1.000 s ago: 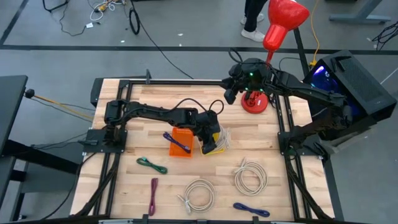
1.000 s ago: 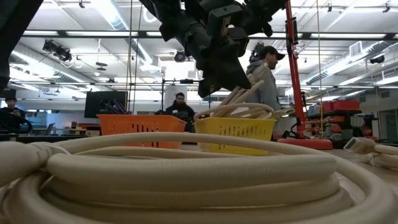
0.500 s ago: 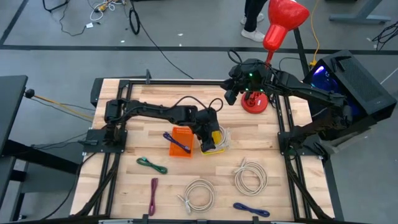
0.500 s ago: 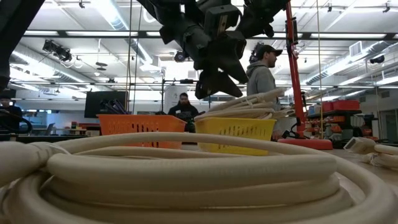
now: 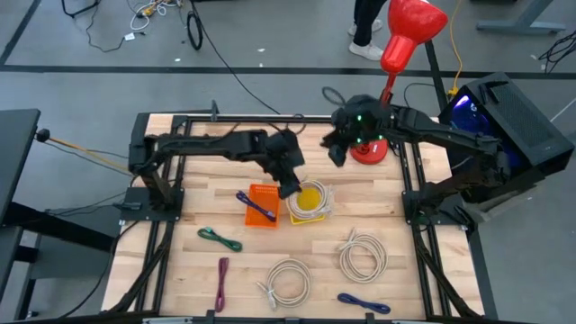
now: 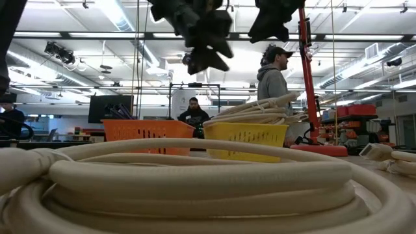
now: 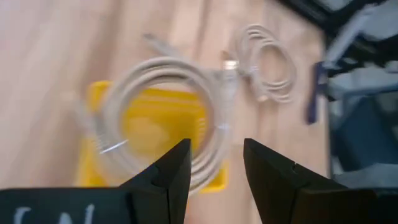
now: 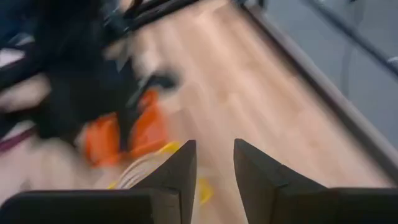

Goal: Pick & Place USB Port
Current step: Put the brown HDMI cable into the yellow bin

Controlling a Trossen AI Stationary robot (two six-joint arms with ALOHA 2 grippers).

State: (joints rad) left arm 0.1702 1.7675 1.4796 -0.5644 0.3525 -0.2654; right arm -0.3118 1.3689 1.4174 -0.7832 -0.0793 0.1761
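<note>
We see a grey concrete floor (image 5: 72, 54) around the table, with dark lines marked across it and loose cables (image 5: 193, 31) trailing over it. Across the table lies a large workshop hall under a high ceiling (image 6: 364, 26) with pipes and bright strip lights (image 6: 120, 16). A person in a grey hoodie and cap (image 6: 273, 78) stands there, another person (image 6: 193, 112) sits farther back, and a dark monitor (image 6: 110, 107) stands nearby.
</note>
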